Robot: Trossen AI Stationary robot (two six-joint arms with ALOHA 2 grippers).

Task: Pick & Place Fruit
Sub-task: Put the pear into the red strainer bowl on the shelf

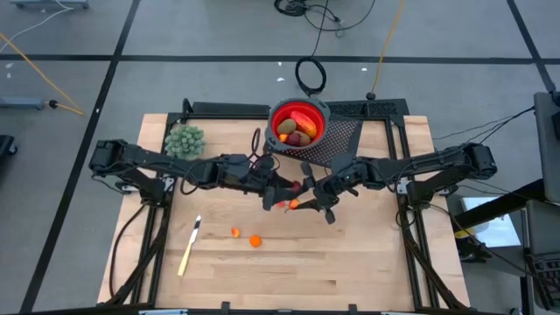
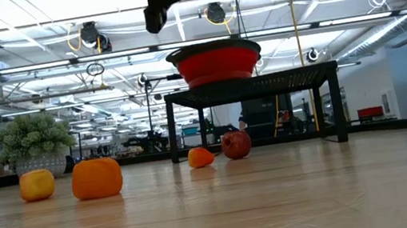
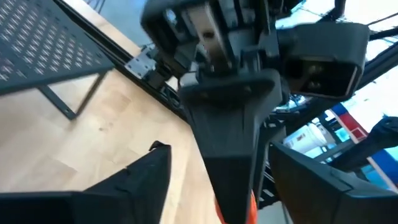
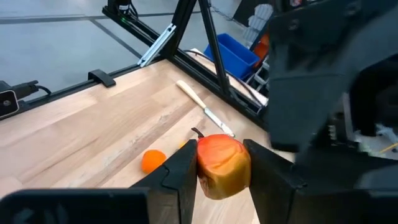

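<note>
A red-yellow fruit (image 4: 222, 165) is gripped by the right pincer (image 4: 221, 171), lifted for the red bowl (image 1: 298, 122); alongside, the left pincer (image 1: 282, 194) is spread open, empty.

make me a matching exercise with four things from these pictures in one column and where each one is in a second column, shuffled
Things:
1. red bowl
2. yellow-handled knife
3. red-and-yellow fruit
4. green bushy clump

Places:
A. lying flat on the wooden table, towards the left arm's side
B. between the fingers of the right end effector
C. on the black mesh stand at the table's far edge
D. standing on the table at the far edge on the left arm's side

Pairs: 1-C, 2-A, 3-B, 4-D
</note>
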